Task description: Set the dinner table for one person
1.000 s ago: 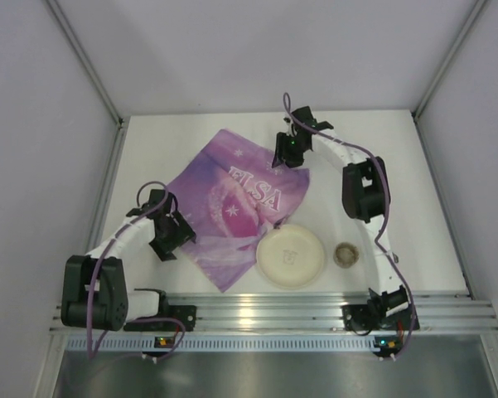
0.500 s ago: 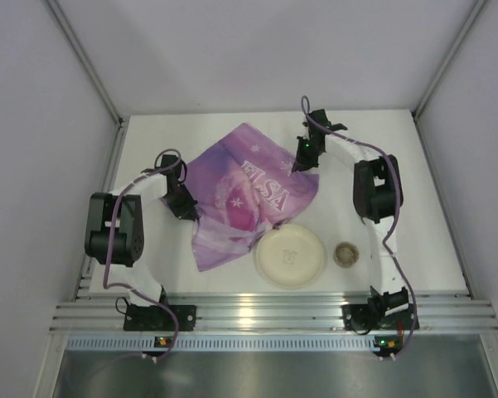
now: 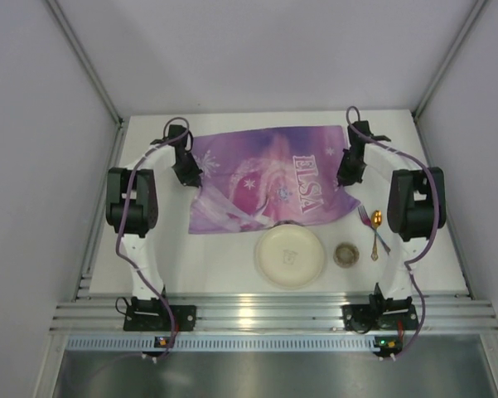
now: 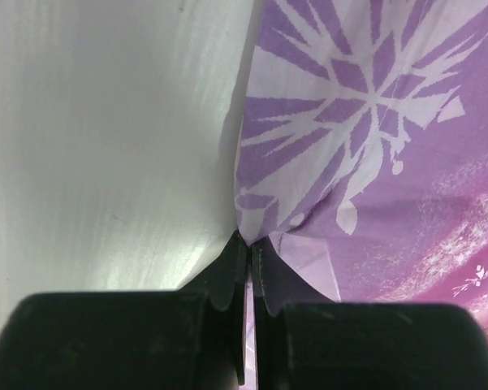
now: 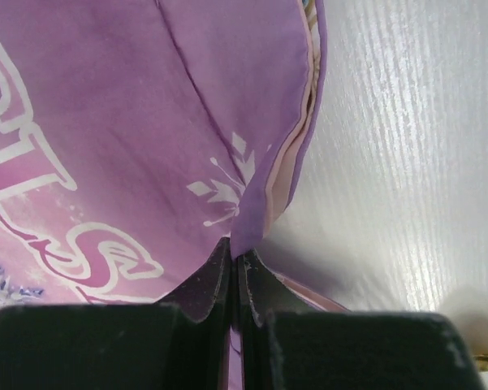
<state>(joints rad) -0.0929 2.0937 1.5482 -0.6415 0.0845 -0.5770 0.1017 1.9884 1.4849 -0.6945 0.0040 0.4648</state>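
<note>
Where the aluminium rail (image 3: pixel 273 313) runs along the near edge, the tabletop (image 3: pixel 219 269) begins. It is a large, plain white rectangle that fills the floor of a booth, closed in by pale grey walls (image 3: pixel 257 50) at the back and on both sides. Its surface has a soft sheen. In the wrist views it shows a fine, faint streaking and soft shadows under the cloth.

A purple placemat (image 3: pixel 265 178) with white snowflakes and the word "ELSA" is stretched across the far half of the tabletop, between the two arms, and its near left part is rumpled. The left arm (image 3: pixel 132 203) reaches up the left side, and the left jaws are closed tight on the placemat's left edge, with a fold of cloth pinched between them. The right arm (image 3: pixel 414 203) mirrors it on the right, and the right jaws are closed on the placemat's right edge in the same way.

Nearer the rail, a round cream plate (image 3: pixel 290 256) sits roughly in the middle, its far rim meeting the placemat's near edge. Whether the two overlap cannot be told. Just to the right of the plate stands a small round bowl (image 3: pixel 345 254). Further right, a fork (image 3: pixel 365 217) and a gold spoon (image 3: pixel 375 240) lie crossed on bare white, beside the right arm.
</note>
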